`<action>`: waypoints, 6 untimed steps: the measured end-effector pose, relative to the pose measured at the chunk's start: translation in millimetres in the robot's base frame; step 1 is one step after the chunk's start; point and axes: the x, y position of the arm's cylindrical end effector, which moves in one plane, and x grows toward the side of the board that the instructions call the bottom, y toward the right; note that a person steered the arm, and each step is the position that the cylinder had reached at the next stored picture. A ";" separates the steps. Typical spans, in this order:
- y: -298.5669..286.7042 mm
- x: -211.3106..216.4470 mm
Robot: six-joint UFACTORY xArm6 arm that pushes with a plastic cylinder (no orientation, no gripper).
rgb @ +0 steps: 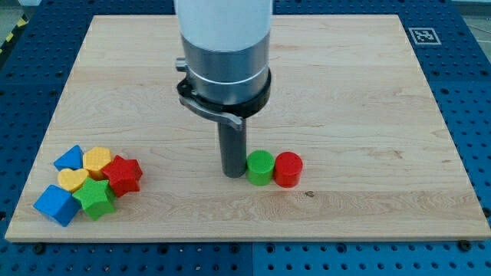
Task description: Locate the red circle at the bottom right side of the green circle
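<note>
The green circle stands on the wooden board a little below the view's centre. The red circle touches it on its right side, at about the same height in the view. My tip rests on the board just left of the green circle, close to it or touching it. The rod hangs from the large grey and white arm end at the view's top centre.
A cluster of blocks lies at the bottom left: a blue block, a yellow block, a red star, a yellow heart, a green star and a blue cube.
</note>
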 end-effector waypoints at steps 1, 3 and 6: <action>5.7 -11.6; 59.8 -34.3; 78.8 -14.5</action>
